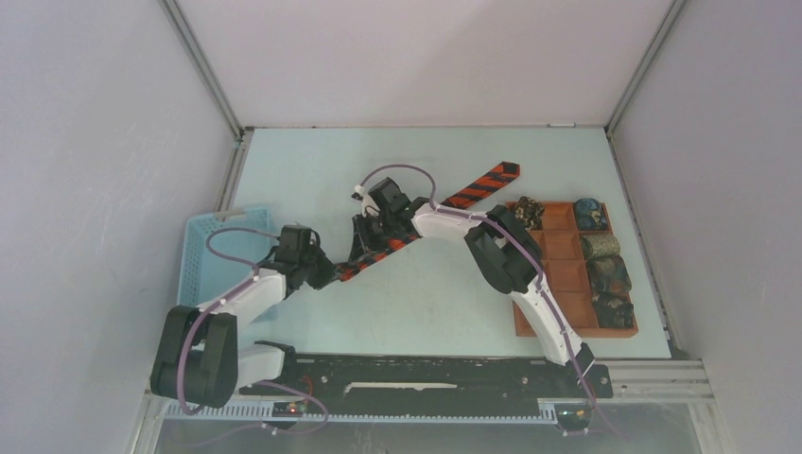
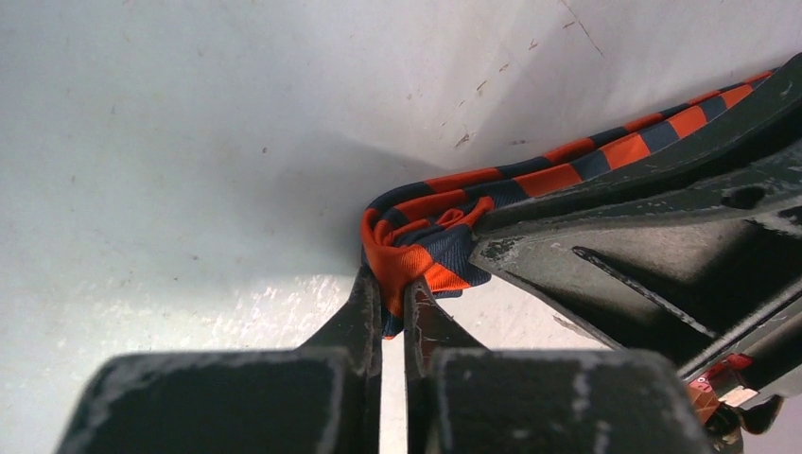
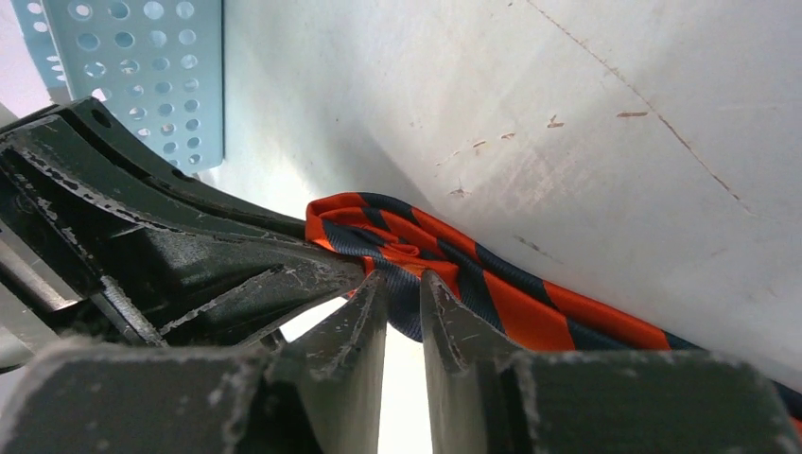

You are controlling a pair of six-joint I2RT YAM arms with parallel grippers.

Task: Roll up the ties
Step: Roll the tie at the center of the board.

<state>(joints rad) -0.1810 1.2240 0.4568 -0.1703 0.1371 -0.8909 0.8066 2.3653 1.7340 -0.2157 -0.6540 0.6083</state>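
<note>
Together, both arms stoop over the striped tie (image 2: 567,175), left gripper (image 2: 392,293) pinching its fold, right gripper (image 3: 405,284) narrowly parted.

The top camera looks steeply down from above the near edge, taking in the whole table (image 1: 312,170). Both wrist cameras sit low and very close, viewing the coiled end of the striped tie (image 2: 416,236) from opposite sides.
</note>
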